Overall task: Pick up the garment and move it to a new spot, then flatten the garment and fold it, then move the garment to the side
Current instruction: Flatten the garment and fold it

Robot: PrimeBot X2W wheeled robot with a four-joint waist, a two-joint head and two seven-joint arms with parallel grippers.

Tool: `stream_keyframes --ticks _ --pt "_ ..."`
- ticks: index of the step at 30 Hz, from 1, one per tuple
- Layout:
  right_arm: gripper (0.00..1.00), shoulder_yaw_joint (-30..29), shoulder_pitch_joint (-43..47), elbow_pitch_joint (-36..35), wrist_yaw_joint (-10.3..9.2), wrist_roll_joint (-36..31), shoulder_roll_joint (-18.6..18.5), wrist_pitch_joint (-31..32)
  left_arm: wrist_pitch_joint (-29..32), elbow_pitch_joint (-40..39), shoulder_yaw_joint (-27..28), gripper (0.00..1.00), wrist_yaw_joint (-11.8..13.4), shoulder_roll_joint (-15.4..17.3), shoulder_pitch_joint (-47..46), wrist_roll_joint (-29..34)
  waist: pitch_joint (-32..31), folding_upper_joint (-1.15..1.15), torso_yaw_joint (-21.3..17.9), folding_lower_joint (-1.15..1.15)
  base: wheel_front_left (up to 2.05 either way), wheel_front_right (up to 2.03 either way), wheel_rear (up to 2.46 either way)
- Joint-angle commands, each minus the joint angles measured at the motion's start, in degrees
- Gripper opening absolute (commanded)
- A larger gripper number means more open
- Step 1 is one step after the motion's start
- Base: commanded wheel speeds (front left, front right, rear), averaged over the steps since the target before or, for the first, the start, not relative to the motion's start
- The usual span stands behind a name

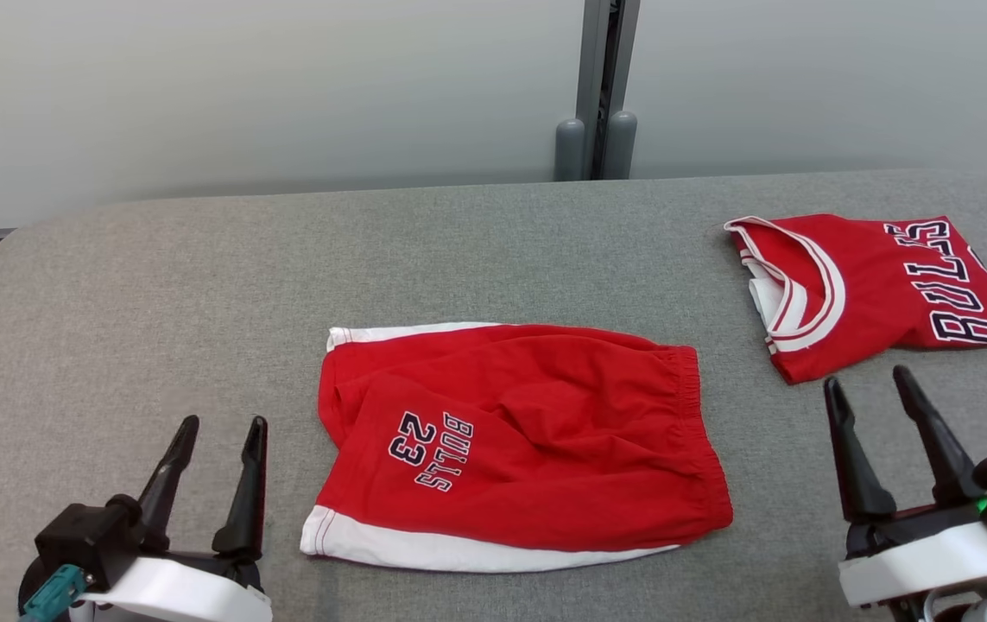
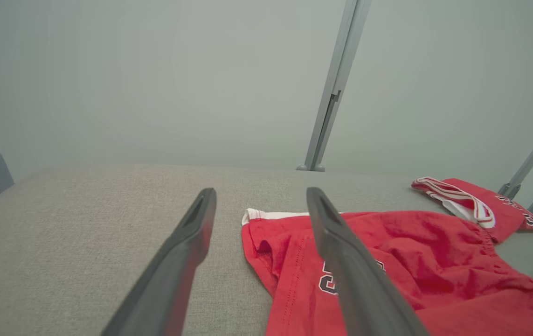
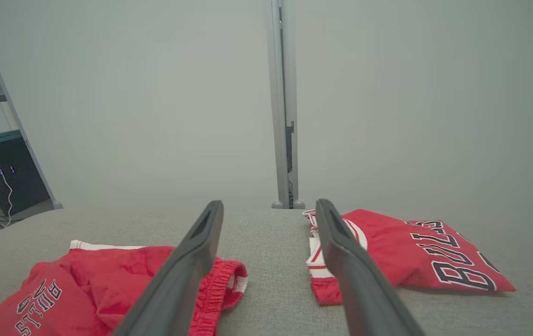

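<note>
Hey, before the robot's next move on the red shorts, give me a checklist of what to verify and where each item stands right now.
1. Left claw open and empty: ok.
2. Right claw open and empty: ok.
3. Red basketball shorts with white trim lying free of both claws on the grey fabric table: ok.
4. Shorts smooth: not ok, creases run across the middle.
5. Shorts folded in half: cannot tell.
6. Folded red jersey with white collar trim apart from the shorts: ok.
</note>
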Motion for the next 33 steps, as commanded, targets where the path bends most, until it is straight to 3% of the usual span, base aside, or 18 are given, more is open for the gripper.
stream_keyframes --ticks 1,16,27,33 --pt "1.0 0.6 0.7 0.1 0.02 -0.4 -0.5 -0.2 -0.4 0.6 0.0 1.0 -0.4 0.0 0.0 0.0 0.1 0.0 0.1 0.0 0.0 0.0 0.0" --pt "1.0 4.2 0.0 1.8 0.02 3.1 -3.3 -0.2 -1.1 3.3 0.3 1.0 -1.5 -0.5 -1.9 0.1 0.7 0.0 -0.1 0.0 0.0 0.0 0.0" --pt "1.0 1.6 0.0 -1.9 0.02 1.9 -1.9 -0.2 -1.5 3.0 1.5 1.0 -1.5 -1.0 -1.7 0.4 0.6 0.0 -0.5 0.0 0.0 0.0 0.0" --pt "1.0 2.6 1.0 0.9 0.02 2.6 -1.9 -0.2 -1.3 4.1 1.1 1.0 -2.1 -1.5 -1.4 0.0 0.7 0.0 -0.2 0.0 0.0 0.0 0.0"
